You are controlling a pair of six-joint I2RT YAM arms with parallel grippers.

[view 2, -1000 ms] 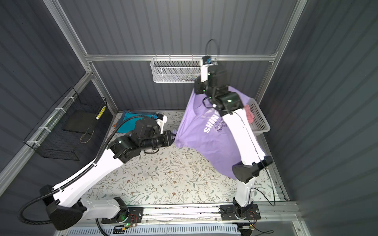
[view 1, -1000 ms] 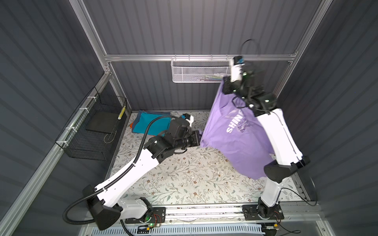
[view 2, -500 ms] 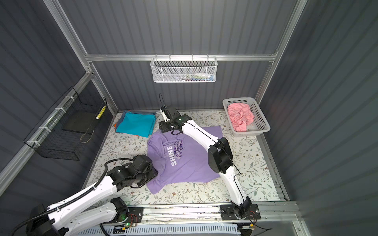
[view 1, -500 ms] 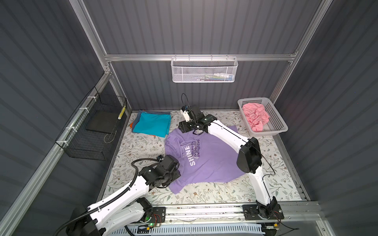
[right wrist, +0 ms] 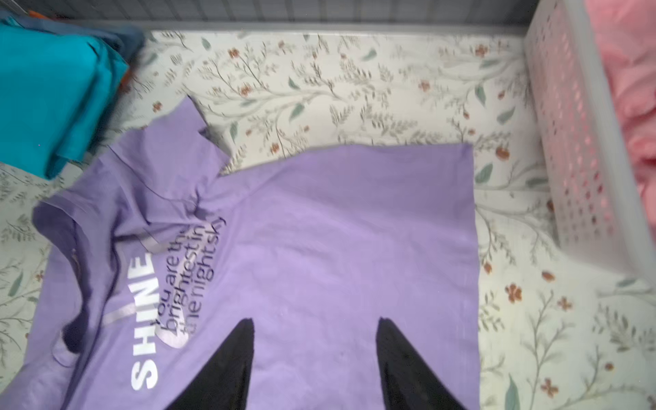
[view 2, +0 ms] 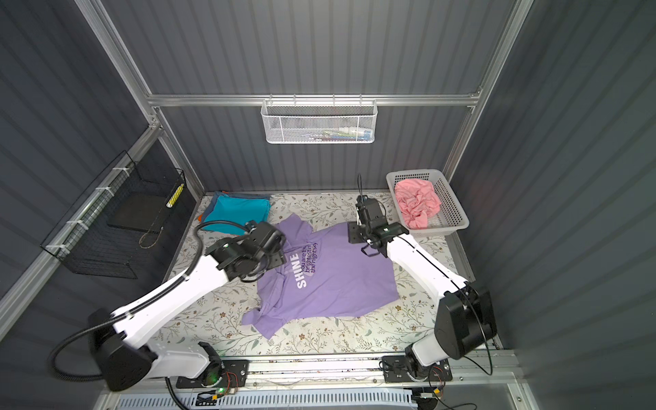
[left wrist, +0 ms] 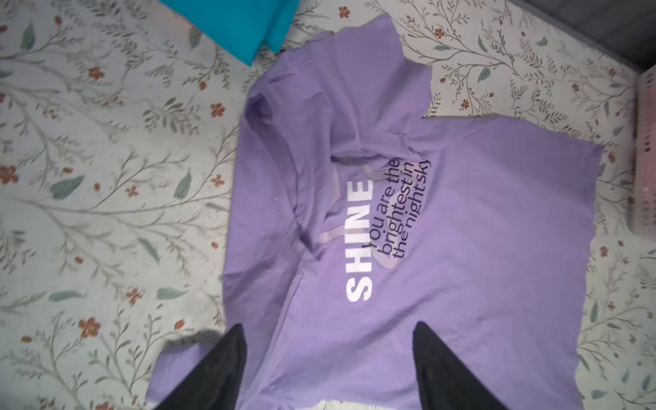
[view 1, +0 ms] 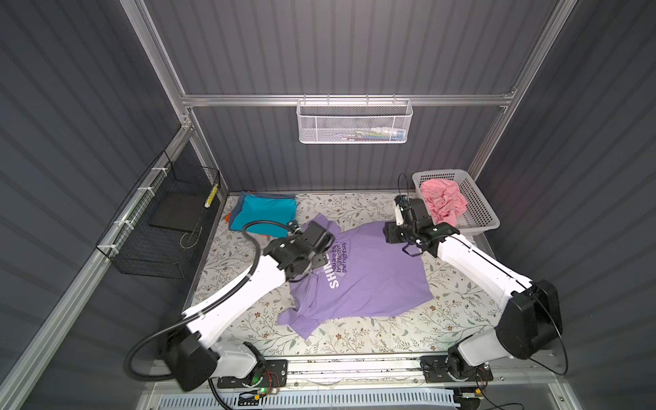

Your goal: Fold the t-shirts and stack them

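Lavender tee (view 1: 372,280) below left pincer (left wrist: 330,326), right pincer (right wrist: 316,320) — unheld

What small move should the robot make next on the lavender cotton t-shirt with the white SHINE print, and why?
Probably lower the left gripper to the creased collar side of the lavender cotton t-shirt and pull it flat. The shirt lies print up on the floral tablecloth, smooth at the hem but bunched there. This gripper and the right gripper hang open above it.

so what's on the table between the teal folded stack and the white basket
Bare floral tablecloth, shown in the right wrist view between the teal stack and the basket; the lavender shirt borders that strip.
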